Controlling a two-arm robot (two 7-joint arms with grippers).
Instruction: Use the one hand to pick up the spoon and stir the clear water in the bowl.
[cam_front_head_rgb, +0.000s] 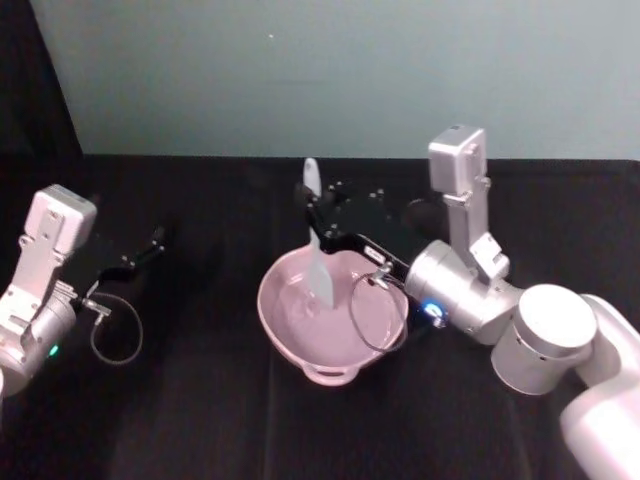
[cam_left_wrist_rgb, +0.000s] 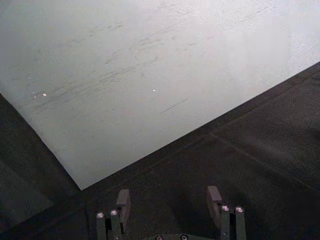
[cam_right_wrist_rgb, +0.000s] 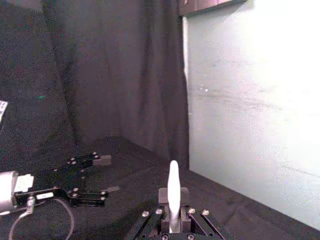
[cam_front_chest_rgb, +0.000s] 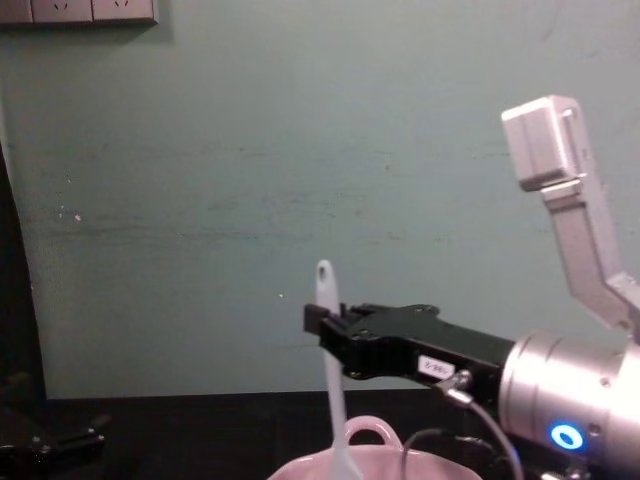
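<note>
Over the pink bowl (cam_front_head_rgb: 264, 305), the right hand (cam_front_chest_rgb: 326, 332) clamps the white spoon (cam_front_chest_rgb: 327, 300) upright — blade seemingly dipping inside; left hand (cam_left_wrist_rgb: 169, 202) parked, fingers wide.

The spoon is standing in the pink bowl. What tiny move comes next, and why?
Probably a small circular sweep of the blade. The right gripper is shut on the spoon, which stands upright with its blade down in the bowl, ready to stir. The left gripper is parked open at the left.
</note>
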